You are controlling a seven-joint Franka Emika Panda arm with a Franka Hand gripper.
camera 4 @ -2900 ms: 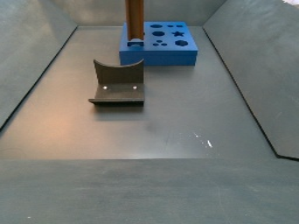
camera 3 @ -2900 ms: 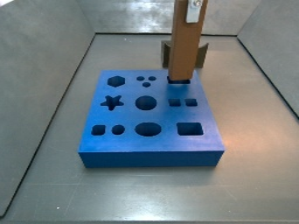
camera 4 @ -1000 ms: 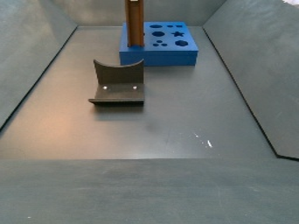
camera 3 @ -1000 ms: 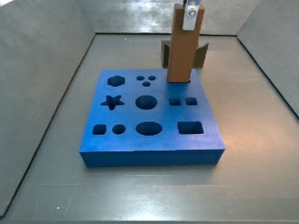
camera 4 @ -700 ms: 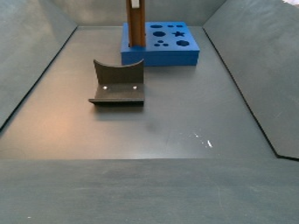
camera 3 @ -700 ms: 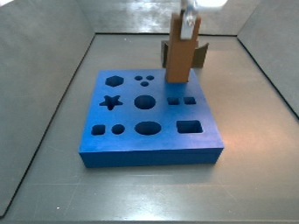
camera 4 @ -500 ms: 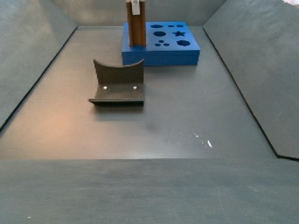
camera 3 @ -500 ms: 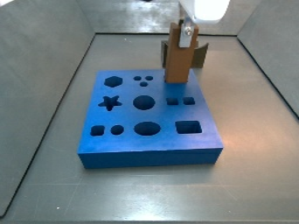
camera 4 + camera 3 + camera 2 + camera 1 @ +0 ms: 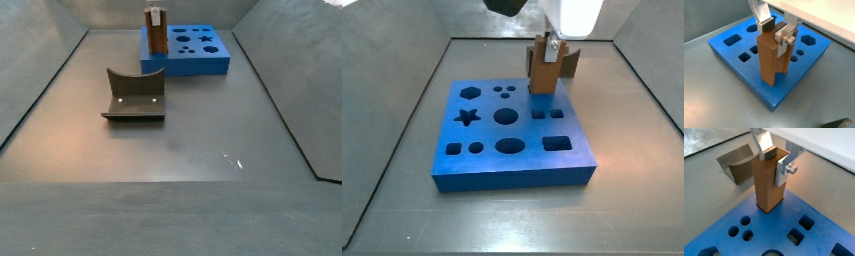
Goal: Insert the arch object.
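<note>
Below me spreads a smooth grey metal floor [image 9: 201,140], walled on its sides. Two things lie directly on it. A thick blue foam board [image 9: 513,135] with shaped cut-outs sits flat near the far wall in a side view [image 9: 187,50]. Well apart from it stands the fixture [image 9: 134,96], a dark L-shaped bracket on its base plate. My gripper [image 9: 777,159] hangs above the board's edge.

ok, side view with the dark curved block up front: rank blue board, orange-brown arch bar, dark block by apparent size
1. Blue board with shaped holes, though it sits farther back, so this is unsure.
2. Dark grey-brown curved block, nearest the camera.
3. Orange-brown wooden arch bar, under the gripper.
</note>
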